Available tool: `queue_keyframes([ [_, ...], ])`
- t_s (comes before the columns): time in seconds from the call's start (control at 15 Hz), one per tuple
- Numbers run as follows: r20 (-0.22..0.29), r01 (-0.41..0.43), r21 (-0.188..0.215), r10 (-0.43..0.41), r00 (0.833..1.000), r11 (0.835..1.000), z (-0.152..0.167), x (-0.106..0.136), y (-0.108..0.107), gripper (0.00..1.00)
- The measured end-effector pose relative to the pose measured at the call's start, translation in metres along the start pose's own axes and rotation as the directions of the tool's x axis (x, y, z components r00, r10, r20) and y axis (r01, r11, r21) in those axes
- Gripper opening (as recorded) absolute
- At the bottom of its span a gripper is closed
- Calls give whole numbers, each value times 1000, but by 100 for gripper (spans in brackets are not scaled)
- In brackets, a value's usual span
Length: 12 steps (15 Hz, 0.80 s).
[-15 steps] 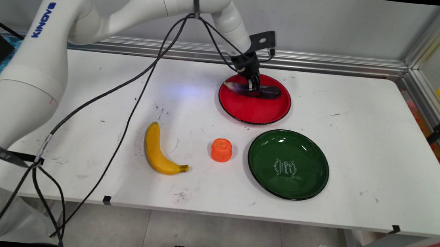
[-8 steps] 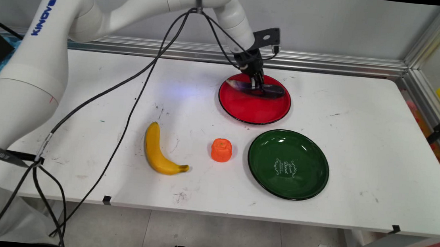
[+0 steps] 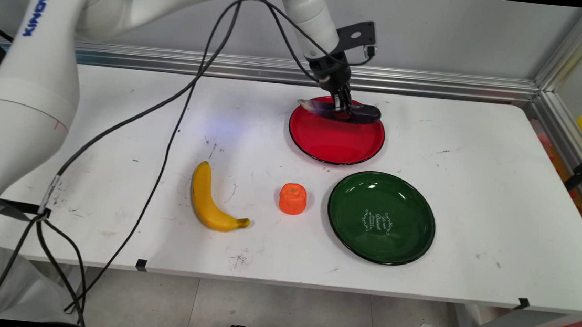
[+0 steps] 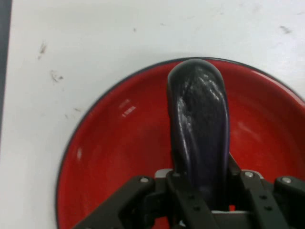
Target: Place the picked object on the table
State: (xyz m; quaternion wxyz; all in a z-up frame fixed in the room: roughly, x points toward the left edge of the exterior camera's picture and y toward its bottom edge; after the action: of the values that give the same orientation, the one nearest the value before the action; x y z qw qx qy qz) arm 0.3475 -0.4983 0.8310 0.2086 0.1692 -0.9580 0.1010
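Lifted since earlier: eggplant (image 3: 359,113) now hangs over plate's (image 3: 335,143) far rim | main: gripper (image 3: 339,104) clamped on its middle; banana (image 3: 209,199), orange piece (image 3: 293,198), green plate (image 3: 381,216) nearer | hand: eggplant (image 4: 200,129) held above plate (image 4: 119,157)

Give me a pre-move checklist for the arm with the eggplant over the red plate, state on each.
1. Grip: gripper shut on eggplant – ok.
2. Eggplant lifted off red plate – ok, shadow shows beneath it.
3. Grip centred along eggplant – ok in main view.
4. Green plate empty – ok.
5. Banana and orange piece apart from both plates – ok.
6. Slip at the fingers – cannot tell.
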Motion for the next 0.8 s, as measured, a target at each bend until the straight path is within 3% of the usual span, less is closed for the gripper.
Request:
queue_keyframes([
  [0.47, 31, 24, -18, -24, 999, 1000, -46, -13, 51, 0],
  [0.8, 57, 25, -37, -23, 998, 999, -71, -39, 83, 0],
])
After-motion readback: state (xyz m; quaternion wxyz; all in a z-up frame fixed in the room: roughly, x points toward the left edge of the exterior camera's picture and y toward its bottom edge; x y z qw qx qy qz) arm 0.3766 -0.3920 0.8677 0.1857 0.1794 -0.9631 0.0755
